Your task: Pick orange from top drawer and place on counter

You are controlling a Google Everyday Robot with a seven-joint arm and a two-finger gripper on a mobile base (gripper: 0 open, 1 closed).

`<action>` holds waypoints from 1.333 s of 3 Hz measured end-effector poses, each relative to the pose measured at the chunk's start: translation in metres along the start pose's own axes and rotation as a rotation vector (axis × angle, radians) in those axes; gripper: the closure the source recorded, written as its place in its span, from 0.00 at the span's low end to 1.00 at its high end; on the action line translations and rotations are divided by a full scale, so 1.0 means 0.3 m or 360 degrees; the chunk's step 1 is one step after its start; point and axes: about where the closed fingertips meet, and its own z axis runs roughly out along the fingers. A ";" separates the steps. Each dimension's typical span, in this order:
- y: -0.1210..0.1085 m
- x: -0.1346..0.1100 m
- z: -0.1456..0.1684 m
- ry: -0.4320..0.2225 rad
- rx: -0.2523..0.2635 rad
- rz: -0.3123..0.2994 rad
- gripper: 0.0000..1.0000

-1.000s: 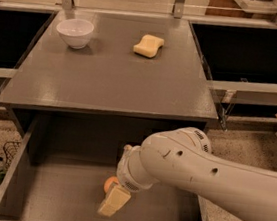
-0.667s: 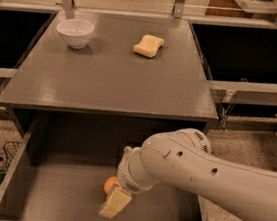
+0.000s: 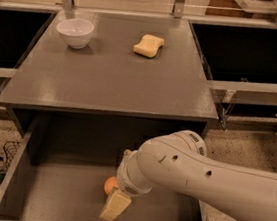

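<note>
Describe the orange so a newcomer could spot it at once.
Start at the grey counter and drop to the open drawer beneath it. Near its front the gripper reaches down, with the orange right beside it, partly hidden. It is the only small round orange thing; the yellow sponge and white bowl sit on the counter.

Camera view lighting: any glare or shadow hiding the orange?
Camera view: warm, dim light, only a faint sheen on the counter; the white bowl throws a soft shadow. Camera view: the top drawer is darkest at its back, under the counter; the orange is lit but partly hidden by the claw, which sits low in the drawer right beside it.
</note>
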 end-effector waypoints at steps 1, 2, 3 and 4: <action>-0.052 0.012 0.093 -0.0003 0.0013 0.0037 0.00; -0.052 0.012 0.090 0.0003 0.0018 0.0033 0.00; -0.040 0.020 0.094 -0.0023 0.0004 0.0025 0.00; -0.011 0.014 0.082 -0.0078 0.0008 -0.0010 0.00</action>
